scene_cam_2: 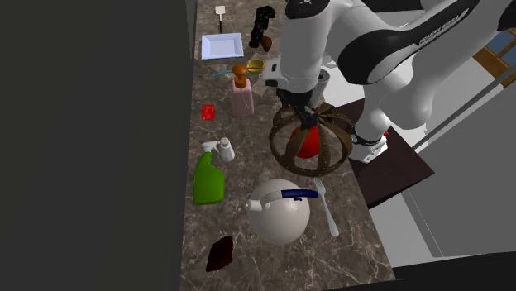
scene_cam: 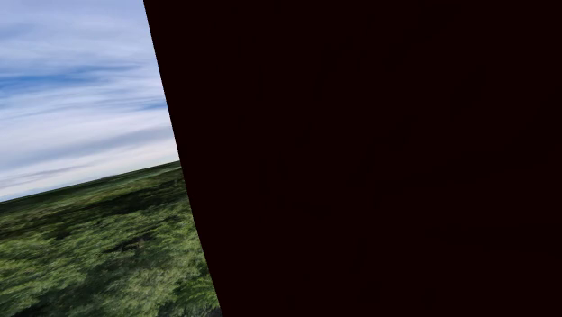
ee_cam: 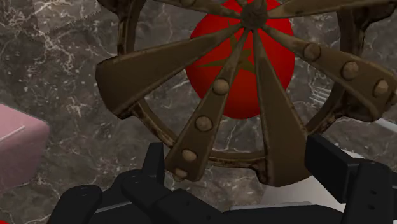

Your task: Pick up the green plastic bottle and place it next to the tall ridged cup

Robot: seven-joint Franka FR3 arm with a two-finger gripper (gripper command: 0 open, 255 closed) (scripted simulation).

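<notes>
The claw (ee_cam: 245,170) hangs directly over a brown ribbed cage (scene_cam_2: 308,142) that stands on the marble bench (scene_cam_2: 248,165) with a red tomato (ee_cam: 245,70) inside it. In the wrist view the two black fingers (ee_cam: 153,167) stand apart, clasping nothing, and the cage's studded ribs fan out just beyond them.

The green bottle (scene_cam_2: 208,182), with its white trigger head, sits on the bench well to the cage's side, towards the dark wall, next to a small white bottle (scene_cam_2: 225,150). Whether it stands or lies is hard to tell. A white kettle (scene_cam_2: 279,212) lies on the cage's near side and a pink soap dispenser (scene_cam_2: 241,96) on its far side.

The task looks to be at its start: the approach to the bottle is not yet made, and the claw is lined up on the wrong thing. The next move calls for travelling sideways off the cage towards the bottle, staying high enough to clear the ribs, then lowering with the fingers spread around the green body. A pale grey shape (scene_cam_2: 325,80) beyond the cage, behind the arm, may be the cup, but it is too hidden to be sure.
</notes>
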